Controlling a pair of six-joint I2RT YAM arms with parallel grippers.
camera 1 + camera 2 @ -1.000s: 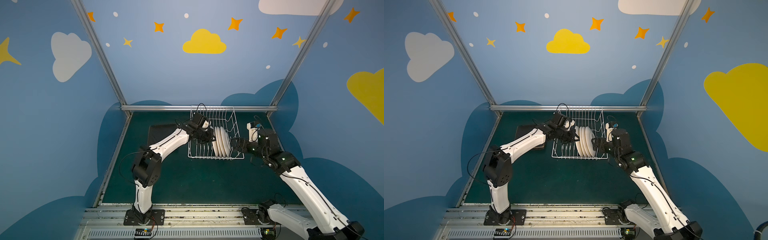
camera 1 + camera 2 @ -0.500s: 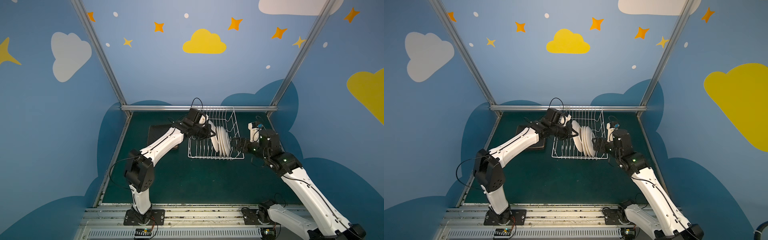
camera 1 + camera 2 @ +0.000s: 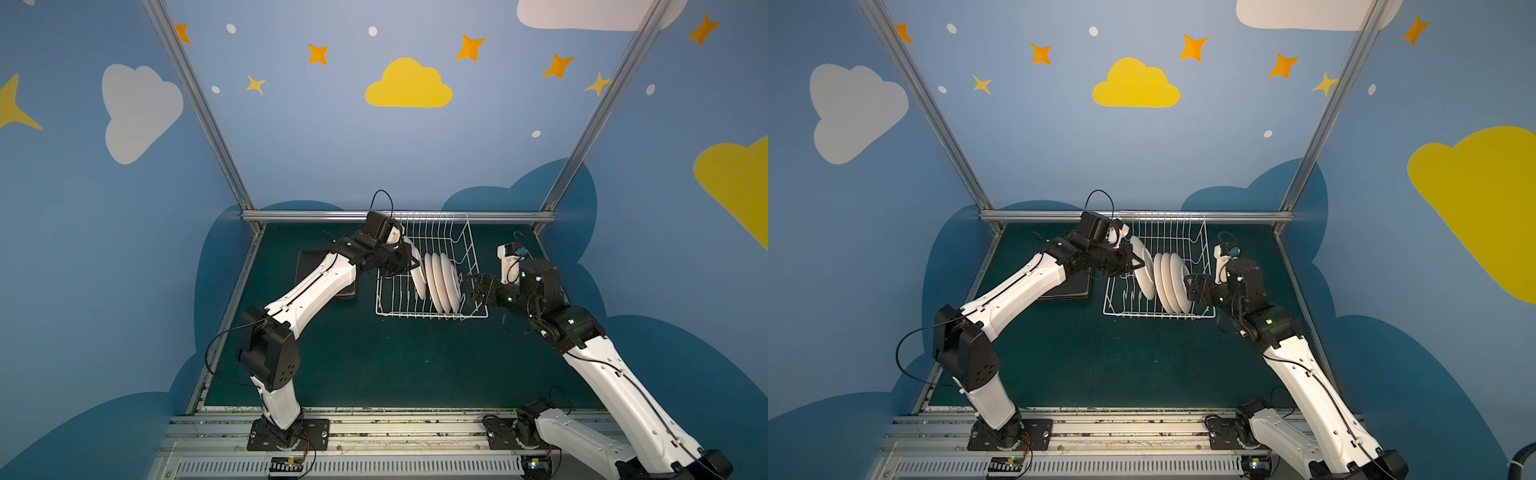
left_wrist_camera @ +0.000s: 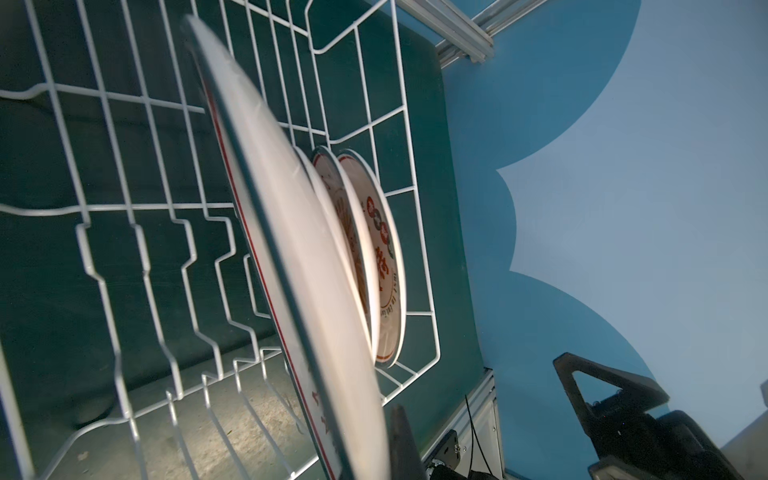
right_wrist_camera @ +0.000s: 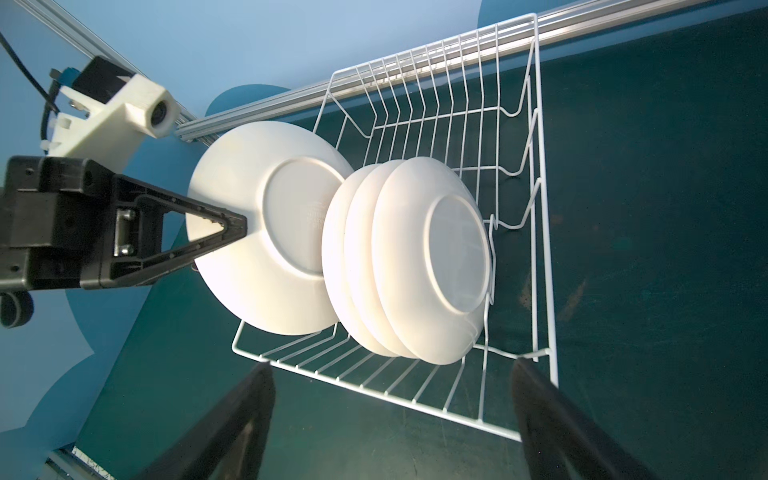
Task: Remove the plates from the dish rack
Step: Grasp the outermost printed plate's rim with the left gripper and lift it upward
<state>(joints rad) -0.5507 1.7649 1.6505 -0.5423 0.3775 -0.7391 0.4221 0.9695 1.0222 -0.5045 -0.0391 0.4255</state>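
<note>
In both top views I see the dish rack (image 3: 436, 232) at the back of the tabletop (image 3: 374, 357), with three round plates (image 3: 444, 282) upright inside it and dark square plates (image 3: 309, 274) stacked to its left. Left wrist view: a fourth round plate (image 4: 291, 257) shows edge-on, tilted away from those three. Right wrist view: my left jaws pinch that plate's rim. My right jaws stand wide and empty beside the rack.

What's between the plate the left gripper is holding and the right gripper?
Three round white plates standing on edge in the dish rack, then the rack's wire side. Both top views and the right wrist view show it.
</note>
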